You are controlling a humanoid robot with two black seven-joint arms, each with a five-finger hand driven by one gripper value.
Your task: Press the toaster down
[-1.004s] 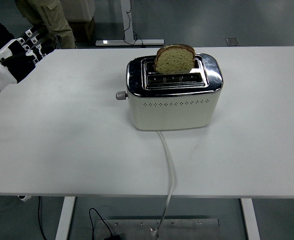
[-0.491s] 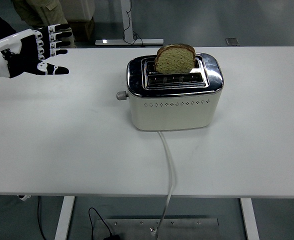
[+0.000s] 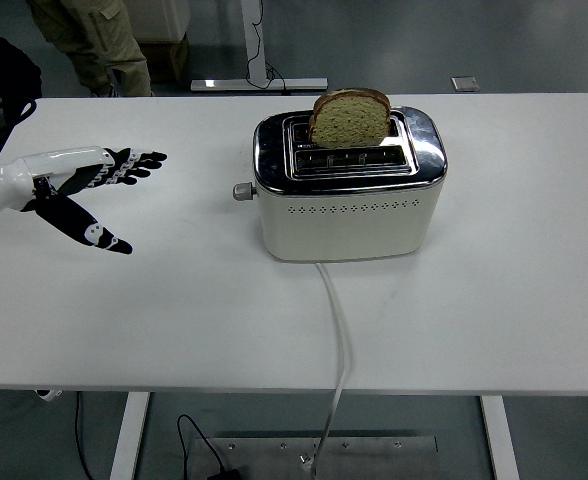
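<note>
Now: my left hand (image 3: pixel 84 190) open, fingers spread, holding nothing, left of toaster (image 3: pixel 346 185) at mid-table. Bread (image 3: pixel 349 118) up in slot. Lever (image 3: pixel 241 191) on left end: small, stiff, likely sprung; press from above.

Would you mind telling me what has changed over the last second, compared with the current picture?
The left robot hand came in from the table's left edge, swung forward, then lowered and reached right toward the toaster, fingers spread, holding nothing. It remains well short of the lever knob. The toaster, the bread slice standing in its slot and the cord stayed put.
</note>
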